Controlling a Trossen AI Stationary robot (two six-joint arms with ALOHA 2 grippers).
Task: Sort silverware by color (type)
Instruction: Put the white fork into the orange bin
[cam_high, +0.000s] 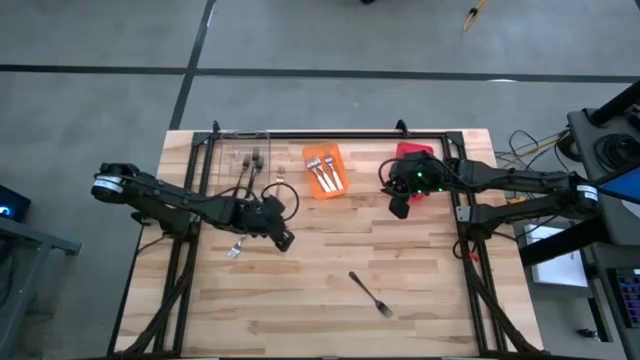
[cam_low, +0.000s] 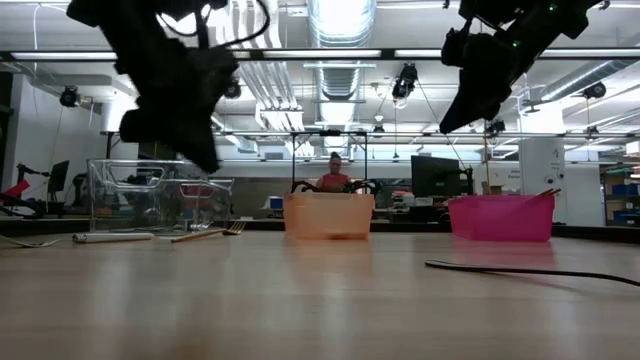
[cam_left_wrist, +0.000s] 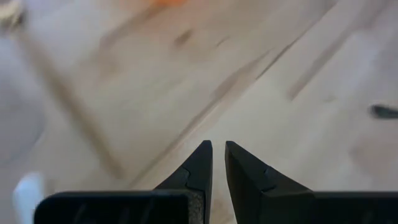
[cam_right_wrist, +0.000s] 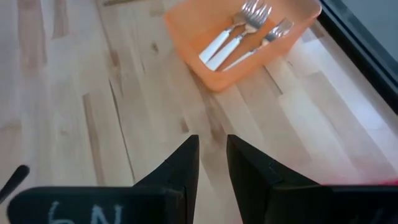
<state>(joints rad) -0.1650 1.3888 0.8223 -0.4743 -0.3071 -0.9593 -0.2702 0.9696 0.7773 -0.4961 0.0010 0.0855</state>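
A dark fork (cam_high: 370, 293) lies flat on the table toward the near right and also shows in the low view (cam_low: 530, 270). A white-handled fork (cam_low: 110, 237) and a gold fork (cam_low: 205, 234) lie at the left, just left of my left gripper (cam_high: 283, 240). That gripper hangs above the boards, its fingers (cam_left_wrist: 217, 152) shut with nothing between them. My right gripper (cam_high: 400, 205) hovers in front of the red bin (cam_high: 415, 160). Its fingers (cam_right_wrist: 212, 146) are a narrow gap apart and empty. White-handled forks (cam_right_wrist: 249, 31) lie in the orange bin (cam_high: 323, 170).
A clear bin (cam_high: 250, 165) with dark forks stands at the far left, the orange bin in the far middle, the red bin at the far right under my right arm. A black frame (cam_high: 330, 133) runs along the table's far edge. Bare boards lie between the two grippers.
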